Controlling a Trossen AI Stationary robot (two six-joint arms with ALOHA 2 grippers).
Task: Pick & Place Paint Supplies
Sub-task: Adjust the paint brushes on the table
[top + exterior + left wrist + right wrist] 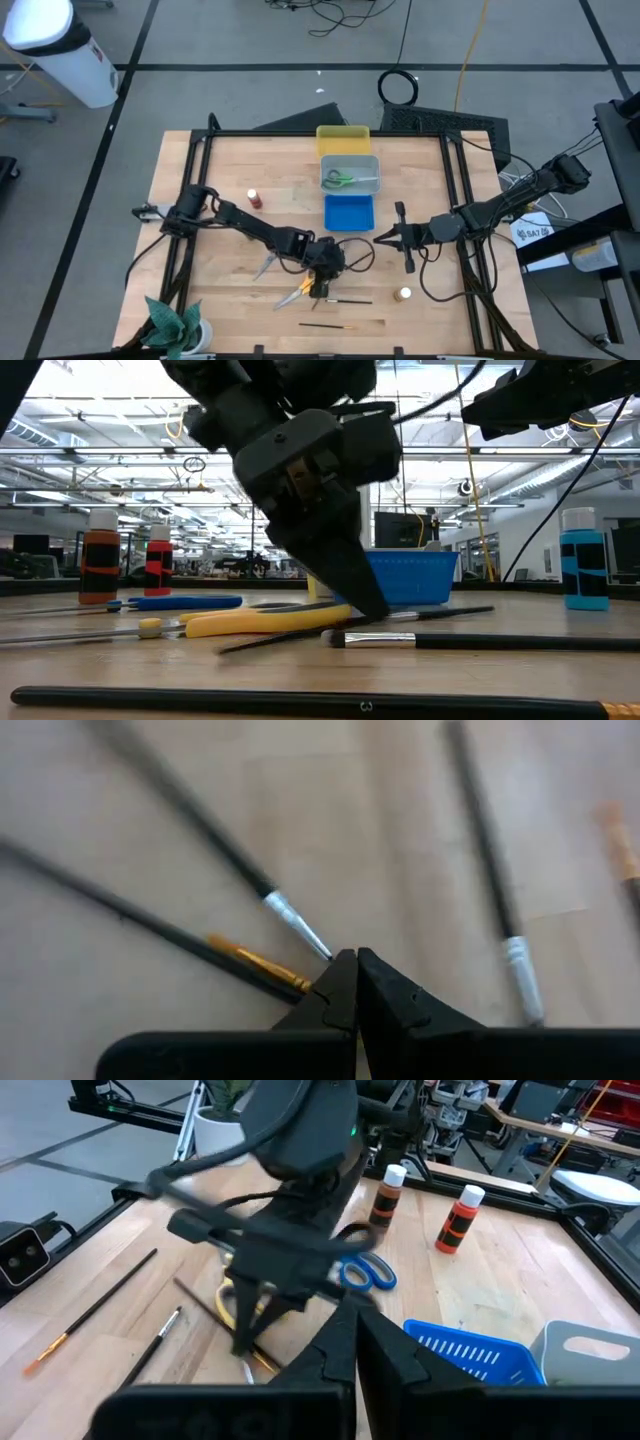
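High view: brush (349, 300) lying left-right.

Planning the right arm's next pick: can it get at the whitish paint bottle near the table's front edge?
Probably yes. The whitish paint bottle stands alone on bare table, just in front of the right claw, with nothing between them. The left claw works farther left among the brushes.

Bright overhead hall lights wash my table (200, 170) evenly, shadows faint. My left wrist's close view blurs the brushes (205, 835).
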